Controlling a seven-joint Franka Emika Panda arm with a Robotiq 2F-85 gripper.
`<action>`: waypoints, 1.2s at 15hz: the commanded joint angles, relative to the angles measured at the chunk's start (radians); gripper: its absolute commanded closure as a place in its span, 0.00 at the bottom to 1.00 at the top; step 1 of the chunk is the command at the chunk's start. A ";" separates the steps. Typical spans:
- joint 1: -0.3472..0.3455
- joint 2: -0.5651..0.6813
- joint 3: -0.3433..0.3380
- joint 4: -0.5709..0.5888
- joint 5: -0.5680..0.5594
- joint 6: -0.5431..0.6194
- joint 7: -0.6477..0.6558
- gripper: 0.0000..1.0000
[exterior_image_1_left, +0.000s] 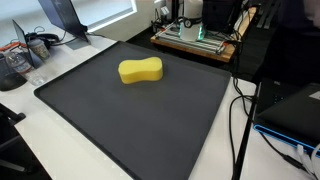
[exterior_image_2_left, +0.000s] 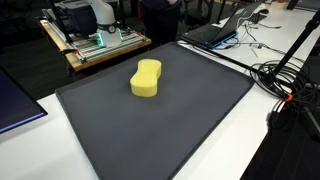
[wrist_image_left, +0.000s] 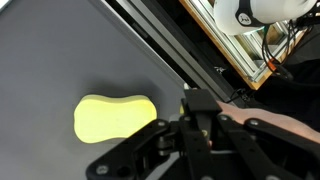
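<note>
A yellow peanut-shaped sponge (exterior_image_1_left: 140, 71) lies flat on a large dark grey mat (exterior_image_1_left: 130, 115), toward its far side, and shows in both exterior views (exterior_image_2_left: 146, 78). In the wrist view the sponge (wrist_image_left: 115, 118) lies to the left of my gripper (wrist_image_left: 197, 102). The gripper's black fingers nearly meet in the middle. It hangs above the mat (wrist_image_left: 60, 50), apart from the sponge. The arm's white base shows in the exterior views, but the gripper does not.
The arm's base, with green lights (exterior_image_1_left: 195, 38), stands on a wooden frame past the mat's far edge (exterior_image_2_left: 95, 45) (wrist_image_left: 250, 40). A laptop (exterior_image_2_left: 215, 33) and black cables (exterior_image_2_left: 290, 80) lie beside the mat. Desk clutter (exterior_image_1_left: 25, 55) sits at one corner of the white table.
</note>
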 joint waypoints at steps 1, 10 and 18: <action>-0.003 -0.014 -0.005 0.001 0.016 -0.007 -0.032 0.97; 0.015 0.065 0.008 0.106 0.010 -0.011 -0.081 0.97; 0.017 0.387 0.085 0.198 0.022 0.343 0.071 0.97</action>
